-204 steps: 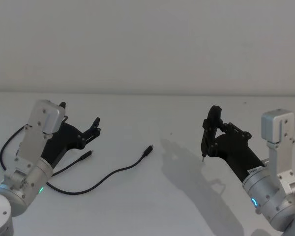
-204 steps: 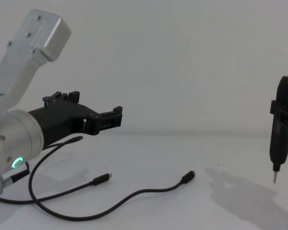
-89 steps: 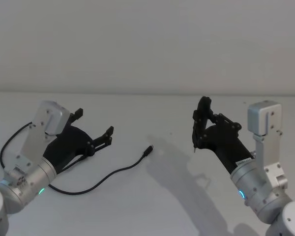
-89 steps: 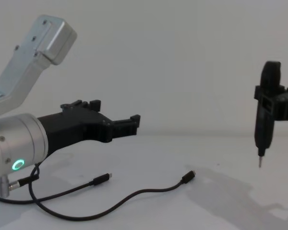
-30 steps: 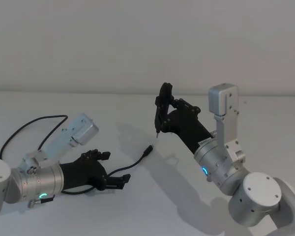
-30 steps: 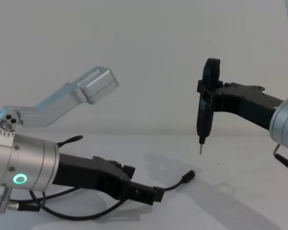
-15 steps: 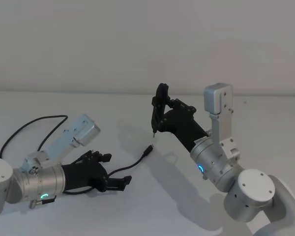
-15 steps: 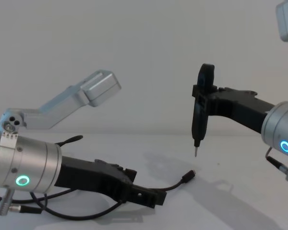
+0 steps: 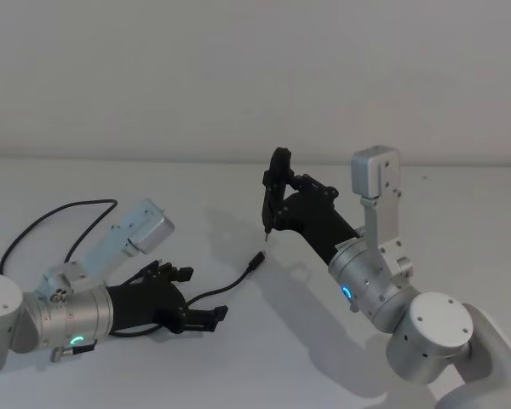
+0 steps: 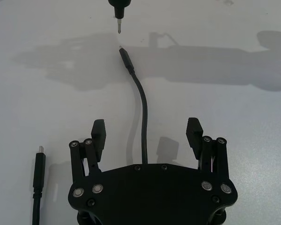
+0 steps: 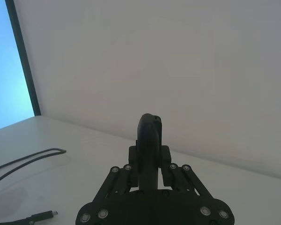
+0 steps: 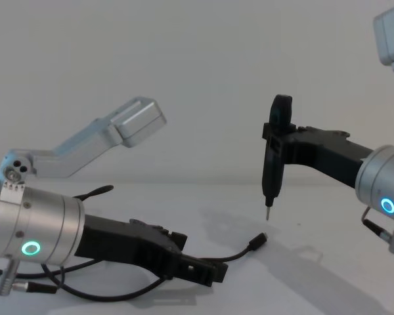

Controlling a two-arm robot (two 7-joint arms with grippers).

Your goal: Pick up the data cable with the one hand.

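The data cable (image 9: 232, 285) lies on the white table, a thin black cord with one plug (image 9: 255, 260) pointing toward the middle. The one hand, my left gripper (image 9: 200, 294) with the green ring, hovers low and open. In the left wrist view the cable (image 10: 143, 101) runs between its fingers (image 10: 98, 131) untouched, and the second plug (image 10: 39, 164) lies beside it. My right gripper (image 9: 281, 194), blue-ringed, is shut on a black pen-shaped tool (image 9: 275, 183). The tool's metal tip (image 12: 267, 213) hangs just above the plug (image 12: 257, 242).
The cable's far loop (image 9: 60, 213) curves along the table's left side behind my left arm. A short wire with a silver connector (image 12: 13, 285) hangs at the left wrist. A pale wall rises behind the table.
Over several seconds my left gripper dropped and came over the cable, and my right arm swung left with the tool. In the last half second both barely moved.
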